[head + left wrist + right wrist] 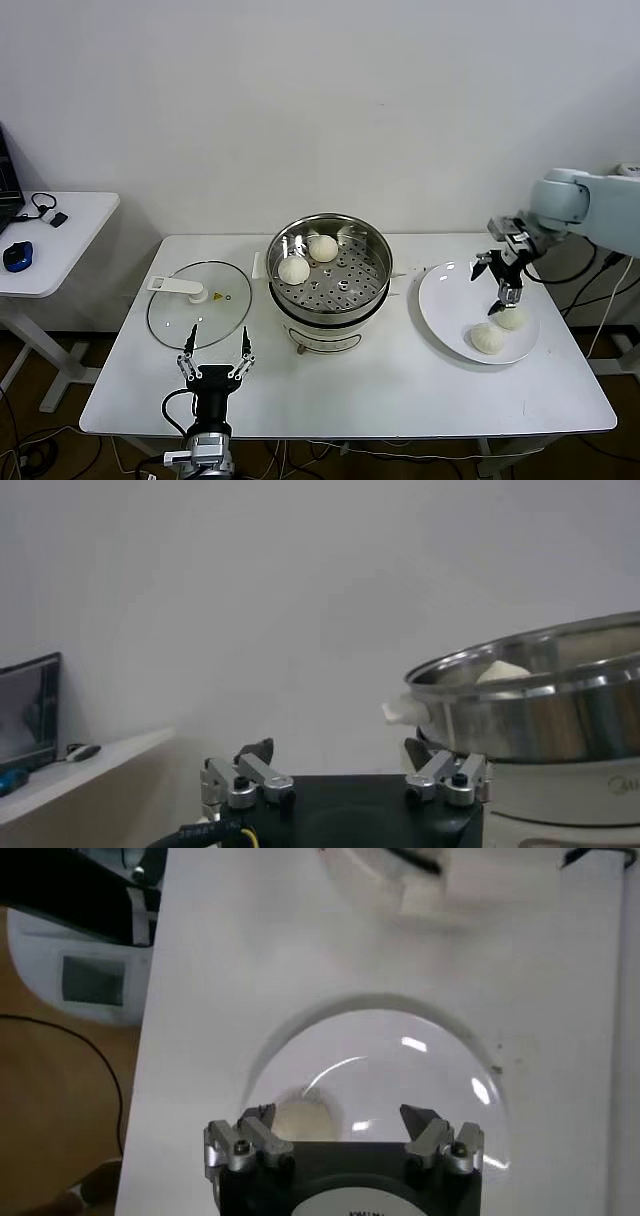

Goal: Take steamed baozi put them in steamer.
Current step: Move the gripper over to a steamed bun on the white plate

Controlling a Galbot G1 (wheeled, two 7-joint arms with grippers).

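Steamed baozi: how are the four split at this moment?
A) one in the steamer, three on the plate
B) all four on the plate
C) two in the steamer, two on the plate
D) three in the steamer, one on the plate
C: the head view shows two baozi on the perforated floor of the steamer and two on the white plate.

Shiny perforated steel steamer (330, 268), smooth matt dough baozi (294, 270), glossy white plate (447, 300), glass lid (199, 304).
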